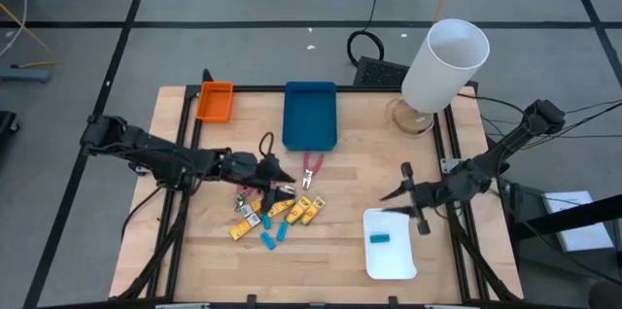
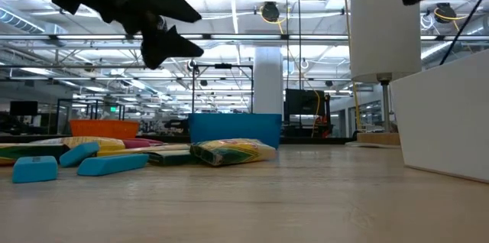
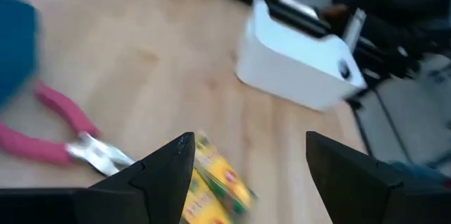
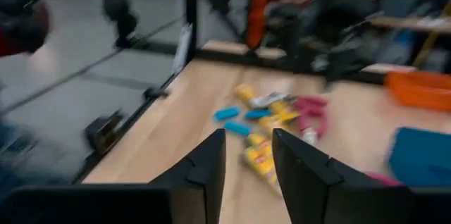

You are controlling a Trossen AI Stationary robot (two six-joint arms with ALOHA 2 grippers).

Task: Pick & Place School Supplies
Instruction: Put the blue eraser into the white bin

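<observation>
Left gripper (image 1: pixel 284 182) is hovering released over your yellow pieces (image 1: pixel 303 211), lining up a pick; right gripper (image 1: pixel 394 195) is hanging empty, slightly parted, beside the white tray (image 1: pixel 393 263), blue block (image 1: pixel 378 238) inside

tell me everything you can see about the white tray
The white tray is a rounded rectangular bin, plastic-looking, with raised walls, lying flat and upright on the wooden table's front right part. A single light-blue block lies inside it near its middle. The right gripper hangs just beyond its far edge, not touching it. Nothing else rests in it.
</observation>
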